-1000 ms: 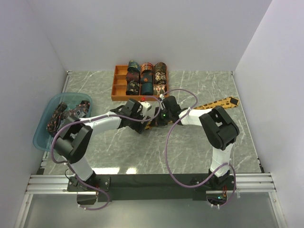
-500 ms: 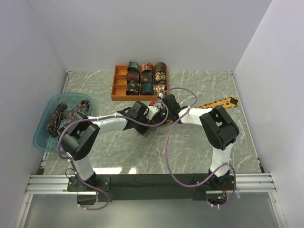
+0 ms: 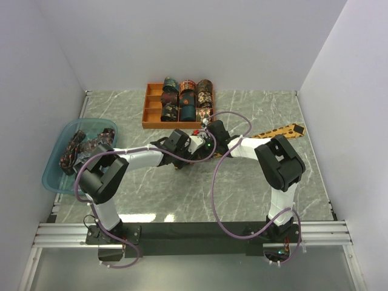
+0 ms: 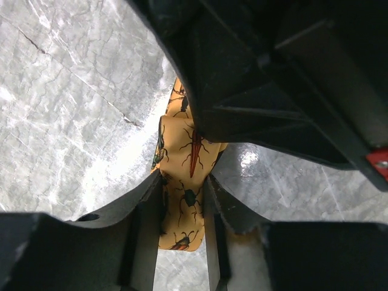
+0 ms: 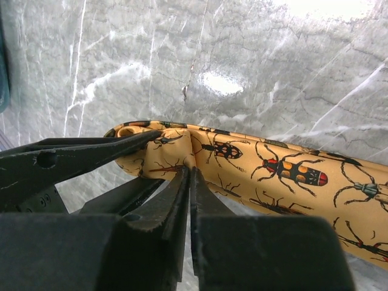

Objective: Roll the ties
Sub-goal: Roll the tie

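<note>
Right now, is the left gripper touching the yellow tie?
Touching. The left wrist view shows the left gripper part open around the yellow tie, fabric filling the gap between both fingers.

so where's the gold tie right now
Top view: the gold tie lies on the table right of centre, wide end toward its right edge, running left to the middle just in front of the orange tray.

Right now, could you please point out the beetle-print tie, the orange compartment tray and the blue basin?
beetle-print tie (image 5: 291, 173): right wrist view, flat unrolled stretch.
orange compartment tray (image 3: 159, 125): top external view, front wall.
blue basin (image 3: 54, 176): top external view, bare near corner.
</note>
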`<state>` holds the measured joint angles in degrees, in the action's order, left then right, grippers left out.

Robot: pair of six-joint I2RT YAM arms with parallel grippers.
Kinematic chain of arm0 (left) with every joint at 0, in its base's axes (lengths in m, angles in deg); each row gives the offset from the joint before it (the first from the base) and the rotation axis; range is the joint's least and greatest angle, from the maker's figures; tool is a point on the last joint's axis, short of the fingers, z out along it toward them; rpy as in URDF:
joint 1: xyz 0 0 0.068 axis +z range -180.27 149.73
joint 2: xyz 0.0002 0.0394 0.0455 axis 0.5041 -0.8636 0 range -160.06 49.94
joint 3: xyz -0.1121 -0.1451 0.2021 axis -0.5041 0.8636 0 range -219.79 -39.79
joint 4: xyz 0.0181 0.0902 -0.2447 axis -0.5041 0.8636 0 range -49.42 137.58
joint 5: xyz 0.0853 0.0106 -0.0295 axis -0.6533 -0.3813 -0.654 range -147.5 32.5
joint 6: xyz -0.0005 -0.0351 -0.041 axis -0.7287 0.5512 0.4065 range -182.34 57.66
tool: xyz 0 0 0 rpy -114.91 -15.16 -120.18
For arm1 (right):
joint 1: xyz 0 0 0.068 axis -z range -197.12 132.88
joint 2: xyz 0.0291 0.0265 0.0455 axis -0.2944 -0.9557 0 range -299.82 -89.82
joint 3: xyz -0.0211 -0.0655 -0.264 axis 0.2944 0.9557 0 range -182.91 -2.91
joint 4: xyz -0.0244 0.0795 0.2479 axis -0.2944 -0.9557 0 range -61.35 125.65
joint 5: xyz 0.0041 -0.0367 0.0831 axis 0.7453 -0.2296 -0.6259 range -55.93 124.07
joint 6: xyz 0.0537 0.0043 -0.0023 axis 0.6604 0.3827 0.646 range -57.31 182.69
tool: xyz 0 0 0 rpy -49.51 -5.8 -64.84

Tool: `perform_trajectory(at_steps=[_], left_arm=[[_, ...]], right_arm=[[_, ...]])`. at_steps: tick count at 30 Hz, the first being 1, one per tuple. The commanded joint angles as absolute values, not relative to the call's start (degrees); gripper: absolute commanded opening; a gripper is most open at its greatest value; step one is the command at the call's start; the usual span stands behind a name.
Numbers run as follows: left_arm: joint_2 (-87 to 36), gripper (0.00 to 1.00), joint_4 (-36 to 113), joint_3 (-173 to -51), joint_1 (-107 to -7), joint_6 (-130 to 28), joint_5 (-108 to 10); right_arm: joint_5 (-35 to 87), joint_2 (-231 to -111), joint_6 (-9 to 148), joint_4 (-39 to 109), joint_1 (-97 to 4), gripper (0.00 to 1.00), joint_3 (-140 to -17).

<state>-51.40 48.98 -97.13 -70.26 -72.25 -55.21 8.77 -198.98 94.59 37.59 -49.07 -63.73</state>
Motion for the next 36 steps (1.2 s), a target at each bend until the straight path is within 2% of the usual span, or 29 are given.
perform_trajectory(at_steps=[1,5,8,17,20,25,26,36], left_arm=[[-50.52,0.36,50.24,-95.78,-70.26,-73.77,-53.9],[-50.87,0.38,51.03,-95.95,-70.26,-74.03,-52.84],[-51.05,0.45,51.65,-96.3,-70.26,-73.68,-51.96],[-47.97,0.61,51.12,-95.25,-70.26,-71.49,-51.08],[-46.22,0.7,50.86,-95.25,-70.09,-69.12,-52.31],[-40.69,0.81,49.9,-95.34,-68.77,-58.49,-54.14],[-39.72,0.86,49.37,-94.55,-68.33,-53.95,-55.03],[-25.47,0.86,35.05,-76.28,-60.77,-19.47,-54.42]], right_arm=[[7.79,-198.89,93.89,38.03,-48.59,0.1,-65.84],[7.35,-199.06,93.8,38.9,-48.59,0.11,-65.58],[7.87,-199.85,93.45,38.82,-48.5,0.0,-65.58],[8.84,-202.75,93.36,38.47,-47.62,0.0,-64.96],[9.02,-202.58,93.45,37.5,-47.53,0.0,-64.87],[9.46,-202.23,93.54,36.09,-47.53,0.0,-65.58],[9.46,-202.14,93.63,36.09,-47.53,0.0,-65.75],[7.97,-201.53,95.47,35.57,-47.45,0.0,-64.96]])
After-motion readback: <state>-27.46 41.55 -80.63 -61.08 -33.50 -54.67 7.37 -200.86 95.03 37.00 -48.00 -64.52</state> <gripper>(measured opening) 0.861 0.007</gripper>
